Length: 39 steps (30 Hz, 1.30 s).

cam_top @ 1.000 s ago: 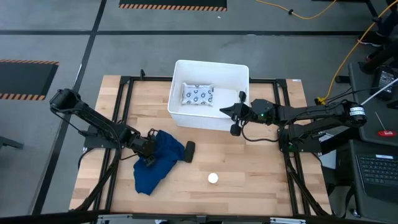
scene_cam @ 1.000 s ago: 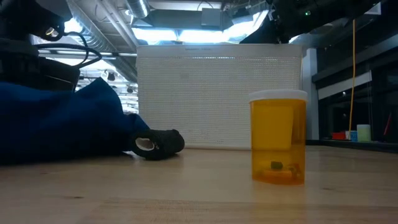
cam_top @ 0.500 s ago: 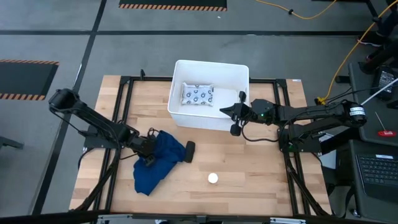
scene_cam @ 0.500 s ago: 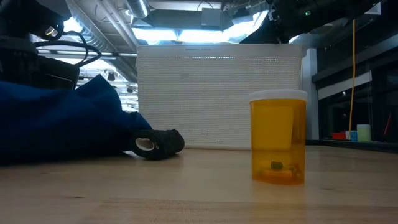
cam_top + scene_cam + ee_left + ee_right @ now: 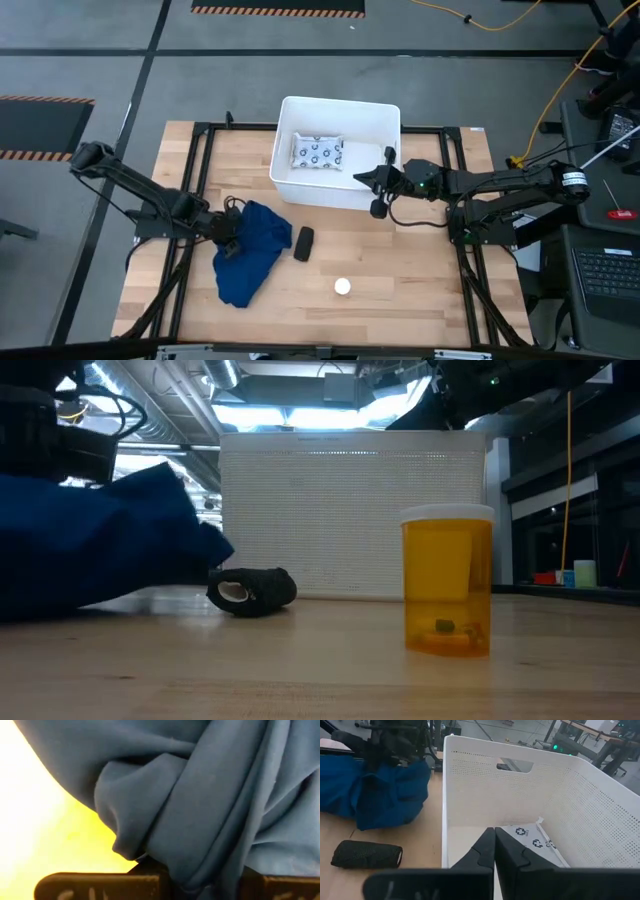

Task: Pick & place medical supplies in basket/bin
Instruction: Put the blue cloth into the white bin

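The dark blue cloth (image 5: 246, 251) sits bunched in my left claw (image 5: 226, 240), which grips its edge, left of the black oblong (image 5: 303, 242) (both lie well short of the white tub (image 5: 385, 122)). My right claw (image 5: 366, 178), clenched, hovers at the tub's near corner.

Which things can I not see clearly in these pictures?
- Left gripper fingertips: buried in the blue cloth, both views.
- Packet: partly behind the right gripper, wrist view.
- Bin contents: wall hides them, low view.
- Pill bottle contents: too small.
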Tool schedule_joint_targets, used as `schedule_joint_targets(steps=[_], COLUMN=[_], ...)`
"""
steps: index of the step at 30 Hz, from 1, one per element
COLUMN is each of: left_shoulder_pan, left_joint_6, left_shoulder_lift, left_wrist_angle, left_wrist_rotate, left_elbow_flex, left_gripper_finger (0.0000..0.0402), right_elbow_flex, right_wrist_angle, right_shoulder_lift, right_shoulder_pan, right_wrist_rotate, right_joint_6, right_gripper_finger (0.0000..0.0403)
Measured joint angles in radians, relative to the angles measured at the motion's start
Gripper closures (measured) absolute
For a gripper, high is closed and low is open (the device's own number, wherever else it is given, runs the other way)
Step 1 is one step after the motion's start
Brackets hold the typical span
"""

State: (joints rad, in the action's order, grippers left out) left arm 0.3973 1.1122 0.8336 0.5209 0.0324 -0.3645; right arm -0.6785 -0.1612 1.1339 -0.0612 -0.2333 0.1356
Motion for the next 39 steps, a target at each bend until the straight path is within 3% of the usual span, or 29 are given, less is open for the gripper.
schedule_joint_targets(steps=[13,20,26,34,39], left_shoulder_pan=[0.0,0.0,0.0,0.0,0.0], left_joint_6=[-0.05,-0.12,-0.159,-0.31,-0.392], left_shoulder_lift=[-0.163,-0.218,-0.222,-0.167,-0.105], left_wrist_angle=[0.0,-0.085,-0.148,-0.353,-0.338], left_wrist_rotate=[0.092,0.16,0.225,0.237,0.257], left_elbow_flex=[-0.002,-0.003,-0.003,-0.005,-0.053], left_gripper_finger=[0.0367,0.0367,0.0367,0.0367,0.0367], right_elbow_flex=[0.0,0.0,0.0,0.0,0.0], right_wrist_angle=[-0.001,-0.003,-0.003,-0.003,-0.005], right_shoulder_lift=[0.0,0.0,0.0,0.0,0.0], right_shoulder_pan=[0.0,0.0,0.0,0.0,0.0], right_wrist_rotate=[0.0,0.0,0.0,0.0,0.0], right_joint_6=[0.003,0.004,0.004,0.004,0.004], right_gripper_finger=[0.0395,0.0395,0.0395,0.0395,0.0395])
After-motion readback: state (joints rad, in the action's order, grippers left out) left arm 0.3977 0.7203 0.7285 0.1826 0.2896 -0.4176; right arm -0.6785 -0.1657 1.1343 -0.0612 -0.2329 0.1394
